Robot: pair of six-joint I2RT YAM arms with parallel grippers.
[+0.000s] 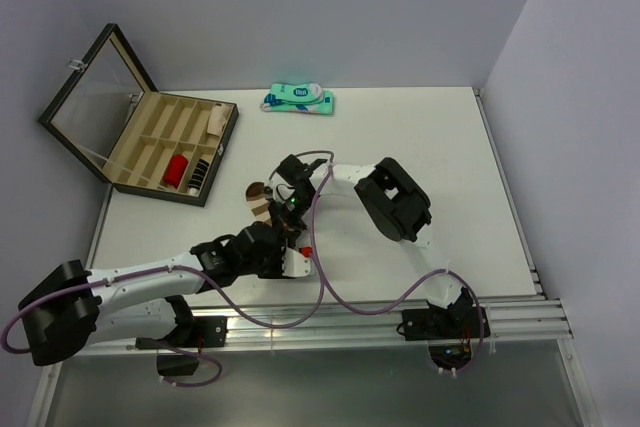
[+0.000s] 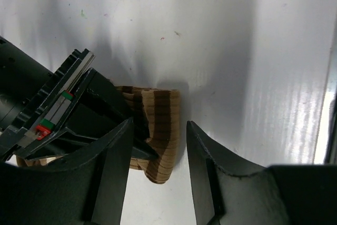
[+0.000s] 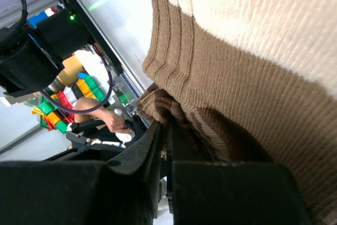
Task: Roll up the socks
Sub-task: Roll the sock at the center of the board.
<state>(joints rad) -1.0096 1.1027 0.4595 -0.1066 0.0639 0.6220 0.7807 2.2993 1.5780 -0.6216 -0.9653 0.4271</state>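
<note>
The brown sock with tan bands [image 1: 258, 197] lies partly folded near the table's middle. In the left wrist view its banded fold [image 2: 163, 146] sits between and just beyond my left gripper's open fingers [image 2: 118, 167]. My left gripper [image 2: 159, 126] is open and holds nothing; from above it shows just below the sock [image 1: 283, 230]. My right gripper [image 3: 167, 127] is shut on a bunched fold of the brown sock [image 3: 221, 61]. It comes in from the right [image 1: 282, 197] and shows in the left wrist view [image 2: 58, 109]. I cannot pick out the black sock.
An open wooden box [image 1: 150, 147] with a glass lid stands at the back left, holding a red roll [image 1: 178, 167] and a dark striped item [image 1: 201, 175]. A flat teal-and-white package [image 1: 298, 99] lies at the back centre. The right arm's elbow [image 1: 395, 197] hangs over the middle right.
</note>
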